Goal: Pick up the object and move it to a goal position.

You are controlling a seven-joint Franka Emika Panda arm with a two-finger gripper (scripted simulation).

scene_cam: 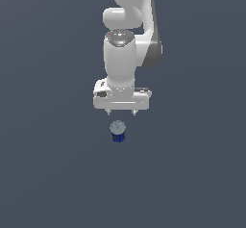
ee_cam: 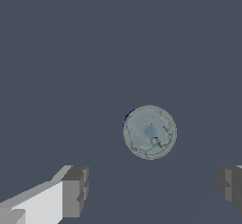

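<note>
Nothing is picked up yet. My gripper (scene_cam: 122, 112) hangs open above the grey floor (scene_cam: 43, 174), holding nothing. The can (scene_cam: 117, 131) stands upright just below it, untouched. Lowering, gripping and carrying it to the goal all remain.

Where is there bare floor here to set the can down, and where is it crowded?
Nearly everywhere is free: the dark floor lies bare on both sides of the can and in front of it in the exterior view. The only crowded spot is around the can itself, where the open claw hangs just above it.
</note>
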